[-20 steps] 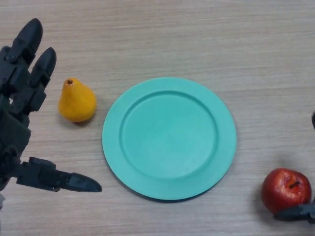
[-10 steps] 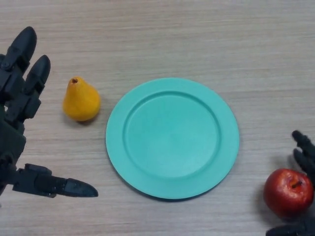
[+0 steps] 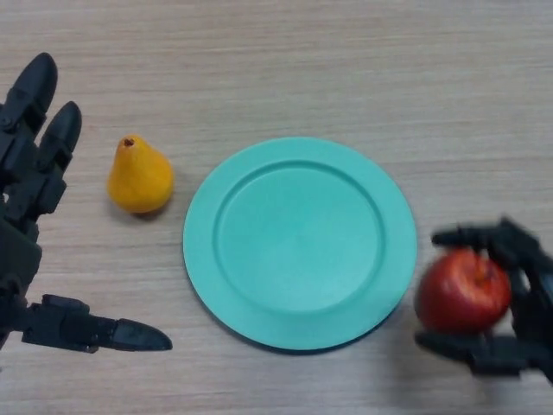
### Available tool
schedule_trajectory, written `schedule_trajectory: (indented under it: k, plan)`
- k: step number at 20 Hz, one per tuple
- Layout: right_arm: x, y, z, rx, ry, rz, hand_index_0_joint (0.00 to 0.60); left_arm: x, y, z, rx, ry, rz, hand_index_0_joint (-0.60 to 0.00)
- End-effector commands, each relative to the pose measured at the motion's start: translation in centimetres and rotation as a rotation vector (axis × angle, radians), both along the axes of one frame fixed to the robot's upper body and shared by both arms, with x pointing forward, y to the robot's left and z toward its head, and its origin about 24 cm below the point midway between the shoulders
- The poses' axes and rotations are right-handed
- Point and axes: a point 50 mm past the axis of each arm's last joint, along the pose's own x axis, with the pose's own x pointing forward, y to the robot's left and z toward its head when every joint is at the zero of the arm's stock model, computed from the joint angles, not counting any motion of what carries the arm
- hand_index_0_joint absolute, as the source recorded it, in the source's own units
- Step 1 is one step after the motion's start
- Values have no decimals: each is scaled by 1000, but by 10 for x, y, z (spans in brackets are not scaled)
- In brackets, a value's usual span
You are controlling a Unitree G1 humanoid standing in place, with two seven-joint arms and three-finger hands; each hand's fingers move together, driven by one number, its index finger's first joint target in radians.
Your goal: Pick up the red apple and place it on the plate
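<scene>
The red apple (image 3: 463, 292) is held in my right hand (image 3: 518, 303) at the lower right, just off the right rim of the teal plate (image 3: 300, 242). The hand's fingers curl over the top of the apple and its thumb lies under it. The plate lies in the middle of the wooden table and holds nothing. My left hand (image 3: 30, 199) is open at the left edge, fingers straight, thumb stretched out to the right, holding nothing.
A yellow pear (image 3: 138, 177) lies on the table between my left hand and the plate's left rim.
My right hand has come in from the lower right, closed round the apple and moved it left toward the plate's rim. The left hand has barely moved.
</scene>
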Motion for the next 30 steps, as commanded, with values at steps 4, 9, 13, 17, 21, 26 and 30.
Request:
schedule_trajectory:
  k: [4,9,13,17,21,26,30]
  plan:
    - [33,61,55,-119,-259,92,600,-14,3,29,61,-248,31,0]
    - [52,106,50,-105,-262,161,600,-16,6,27,44,-244,18,0]
    - [60,117,35,-88,-183,177,600,-19,13,27,15,-236,29,0]
    - [64,120,34,-148,-165,200,99,-20,14,27,14,-245,44,0]
    - [66,118,71,-154,-188,217,0,-19,19,38,13,-265,71,0]
    - [43,96,130,-92,-323,226,0,-19,14,42,41,-268,62,0]
    - [11,73,133,-52,-360,225,0,-17,8,44,55,-265,46,0]
